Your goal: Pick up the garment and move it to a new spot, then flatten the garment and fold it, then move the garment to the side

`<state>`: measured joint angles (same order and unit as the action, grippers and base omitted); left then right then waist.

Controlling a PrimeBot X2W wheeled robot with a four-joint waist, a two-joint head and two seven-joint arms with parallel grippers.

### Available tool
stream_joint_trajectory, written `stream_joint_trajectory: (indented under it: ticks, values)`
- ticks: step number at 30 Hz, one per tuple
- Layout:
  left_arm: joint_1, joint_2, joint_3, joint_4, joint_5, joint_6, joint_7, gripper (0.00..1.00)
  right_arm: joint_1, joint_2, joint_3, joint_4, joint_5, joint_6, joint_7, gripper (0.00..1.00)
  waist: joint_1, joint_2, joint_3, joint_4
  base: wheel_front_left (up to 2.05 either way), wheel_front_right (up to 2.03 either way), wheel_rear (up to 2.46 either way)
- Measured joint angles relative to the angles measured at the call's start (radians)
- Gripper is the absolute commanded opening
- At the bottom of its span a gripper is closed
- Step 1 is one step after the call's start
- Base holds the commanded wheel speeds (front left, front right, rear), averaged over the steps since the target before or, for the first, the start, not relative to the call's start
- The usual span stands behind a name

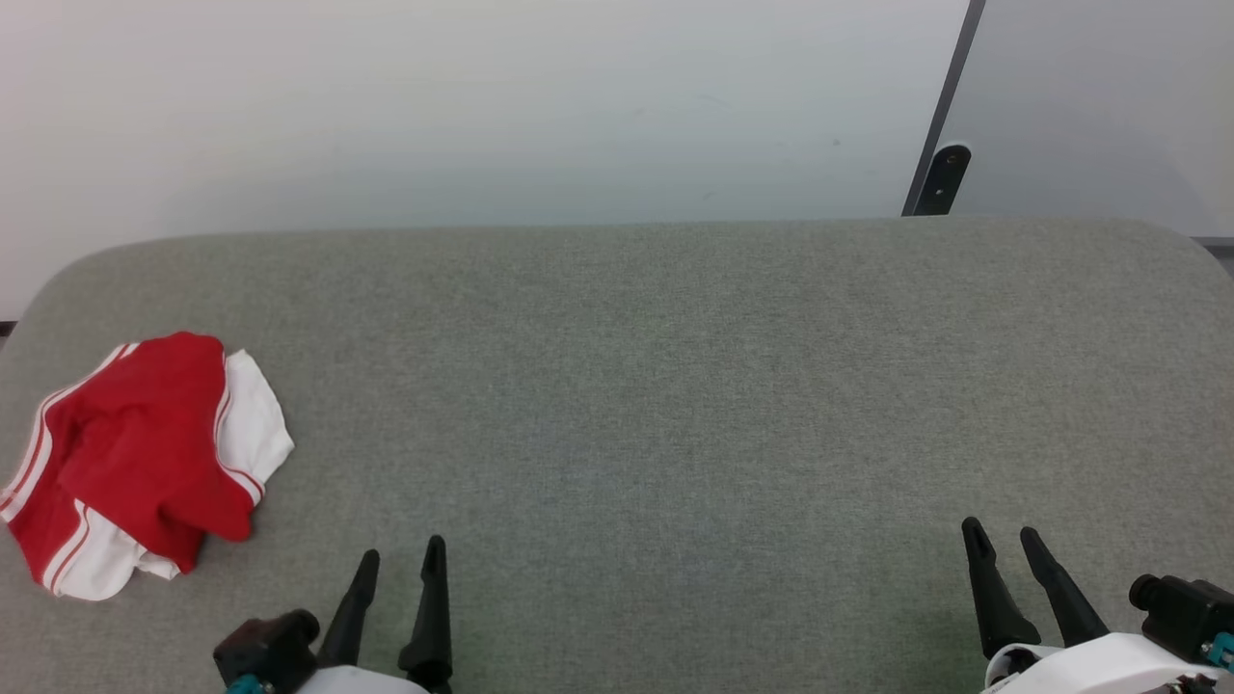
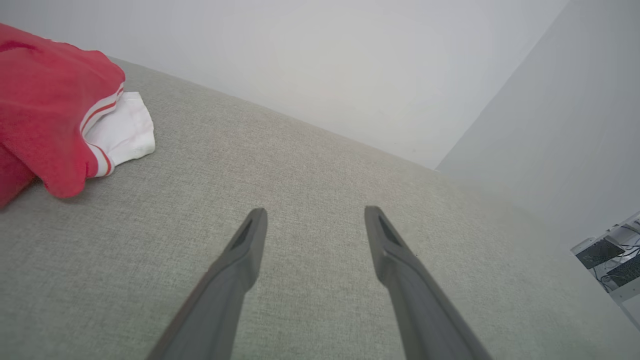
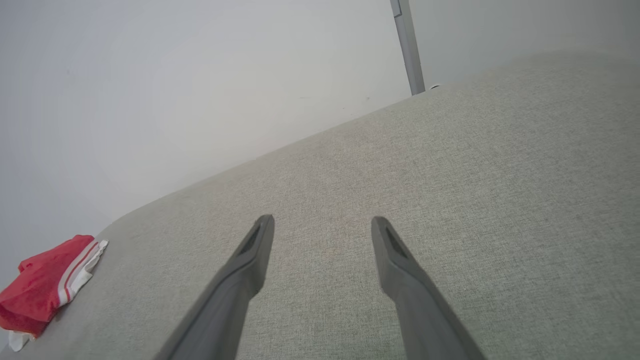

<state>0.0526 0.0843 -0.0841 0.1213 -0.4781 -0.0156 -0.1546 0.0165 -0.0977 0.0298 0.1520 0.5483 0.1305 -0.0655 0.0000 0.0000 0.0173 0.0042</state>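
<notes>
You've got one grey bench (image 1: 675,386) right across your view. One garment (image 1: 145,463), a crumpled red-and-white heap, lies at its left end, close to the left edge. Two grippers hover at the near side. Your left gripper (image 1: 403,547) is near the heap, to its right and not touching it, jaws spread and empty. Your right gripper (image 1: 1001,528) is well apart at the far right, jaws spread too, holding nothing.

garment (image 1: 135,463) red-white; crumpled heap; table's left edge
</notes>
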Motion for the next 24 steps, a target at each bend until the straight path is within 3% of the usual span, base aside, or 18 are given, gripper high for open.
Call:
stream_joint_trajectory:
  ticks: [24]
  values:
    - [0.034, -0.02, 0.025, -0.003, 0.192, -0.002, -0.054, 1.0, 0.02, 0.008, -0.007, -0.018, -0.182, 0.0, -0.049, 1.0, 0.0, 0.0, 0.009, -0.008, 0.0, 0.0, 0.0]
